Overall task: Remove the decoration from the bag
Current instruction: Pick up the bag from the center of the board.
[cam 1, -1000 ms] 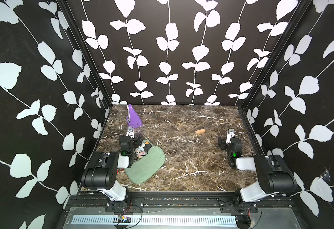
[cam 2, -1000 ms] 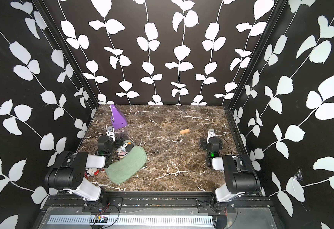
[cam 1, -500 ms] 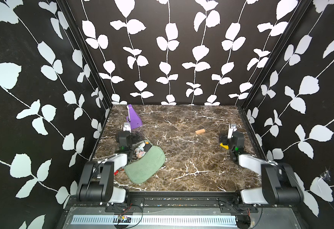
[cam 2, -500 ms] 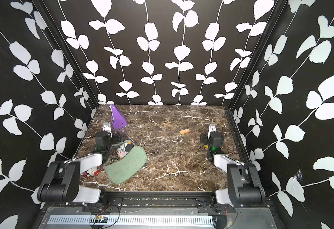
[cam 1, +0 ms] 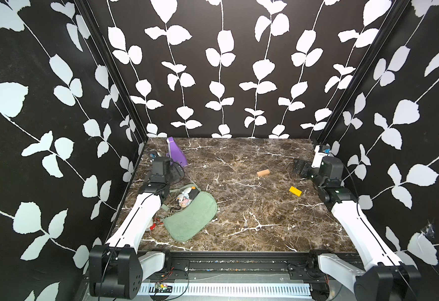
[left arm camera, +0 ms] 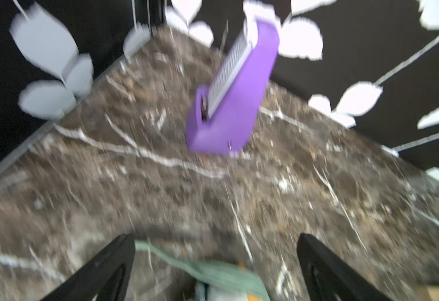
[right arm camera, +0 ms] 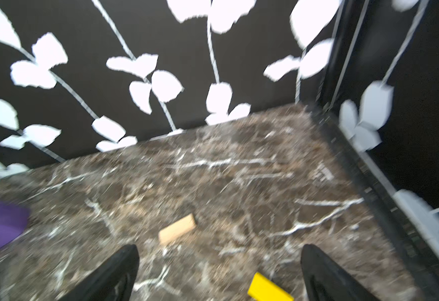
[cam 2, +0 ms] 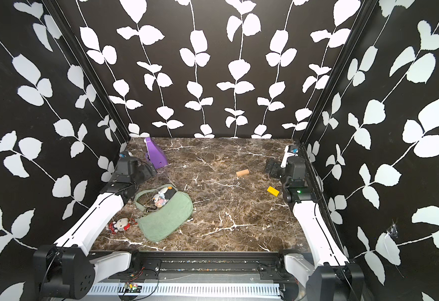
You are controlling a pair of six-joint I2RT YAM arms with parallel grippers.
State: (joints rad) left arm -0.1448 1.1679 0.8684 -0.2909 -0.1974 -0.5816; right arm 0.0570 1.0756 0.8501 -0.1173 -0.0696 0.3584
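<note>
Overhead, a dark marble table [cam 1: 252,224] sits inside black walls printed with white leaves. In both top views the bag [cam 1: 191,217] [cam 2: 166,216] – sage-green and crescent-shaped – lies flat on the near-left part of the table, just beside the left arm [cam 1: 142,211]. Its strap [cam 2: 141,198] loops out towards the far-left side. A small plush charm [cam 2: 160,199] rests at the bag's upper edge. In a top view, a red-and-white kitty charm [cam 2: 120,224] lies on the table just off the bag's near-left end, and whether it is clipped on cannot be told.

The left gripper [left arm camera: 213,271] hangs past the strap, facing a purple wedge [left arm camera: 234,99] near the back-left corner. Its fingers [left arm camera: 103,271] are spread wide, grasping nothing, though the wrist view is blurred.

The right gripper [right arm camera: 218,276] is well apart from the bag, at the far-right side – fingers [right arm camera: 325,276] likewise splayed and empty. A wooden block [right arm camera: 177,229] and a yellow block [right arm camera: 269,289] lie on the marble close before it.
</note>
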